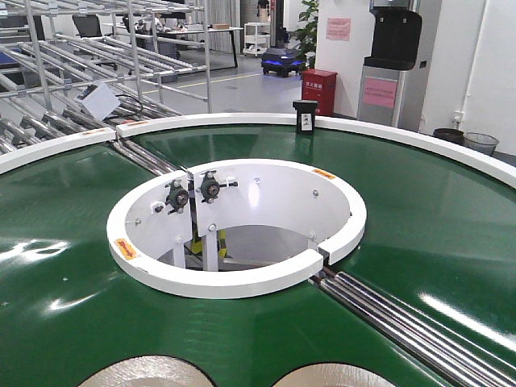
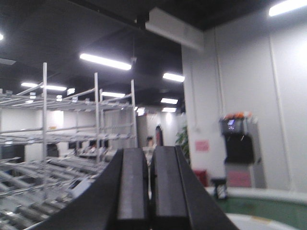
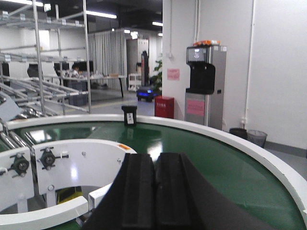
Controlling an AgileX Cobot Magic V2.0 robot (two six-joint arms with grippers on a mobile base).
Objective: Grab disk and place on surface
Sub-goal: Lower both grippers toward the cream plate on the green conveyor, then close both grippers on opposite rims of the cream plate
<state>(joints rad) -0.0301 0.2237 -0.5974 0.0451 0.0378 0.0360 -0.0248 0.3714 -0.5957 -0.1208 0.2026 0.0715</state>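
Down at the bottom edge of the front view, two pale round shapes lie flat on the green belt [image 1: 419, 210]: a left disk [image 1: 145, 376] and a right disk [image 1: 334, 377]. Both are cropped, so I take them for disks rather than know it. They sit on the robot's near side of the white ring [image 1: 242, 282], apart from it. Being round and flat, they offer no long axis, so any grasp has to come down from above.

Neither wrist camera shows a disk. The left gripper [image 2: 149, 191] has its fingers slightly apart with nothing between them, and it tilts upward, looking over a metal rack [image 2: 72, 134]. The right gripper [image 3: 154, 191] is pressed together and likewise empty, held roughly level and aimed across the belt past the ring. Both disks therefore probably lie below where either gripper is aimed, and nearer the robot.

Each arm would have to tip down and spread its fingers. The right arm, high over the belt, seems the readier, but which is nearer I cannot tell. The dark tabletop meant for the drop shows in no view.
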